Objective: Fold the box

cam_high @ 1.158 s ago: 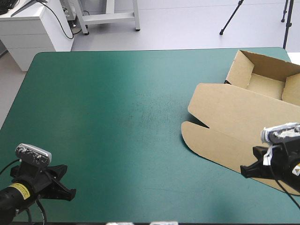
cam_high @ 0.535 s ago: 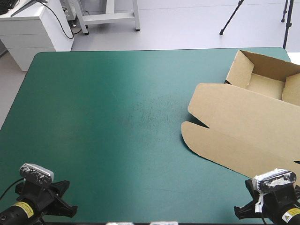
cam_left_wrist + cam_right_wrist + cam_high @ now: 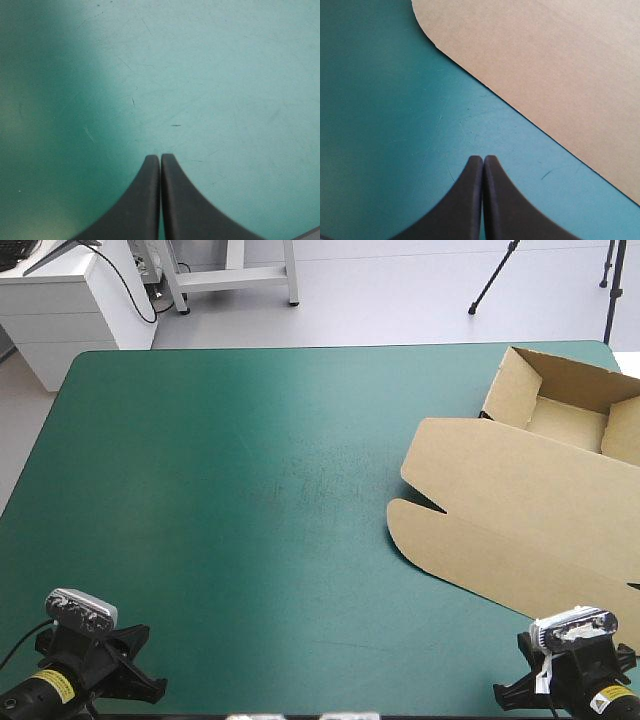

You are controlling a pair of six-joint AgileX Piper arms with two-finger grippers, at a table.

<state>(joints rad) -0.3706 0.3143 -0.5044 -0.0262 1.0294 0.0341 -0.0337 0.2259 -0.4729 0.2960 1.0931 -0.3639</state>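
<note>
The brown box (image 3: 520, 515) lies at the teal-green table (image 3: 250, 490)'s right side, an open tray with lid flat, while the left gripper (image 3: 160, 157) and right gripper (image 3: 483, 158) hang at the near corners, fingers pressed together and empty, seemingly to leave it clear.

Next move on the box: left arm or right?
Right, likely. The right gripper, shut, hovers just short of the box, which lies on that arm's side. The left gripper, also shut, has only teal-green cover ahead.
</note>
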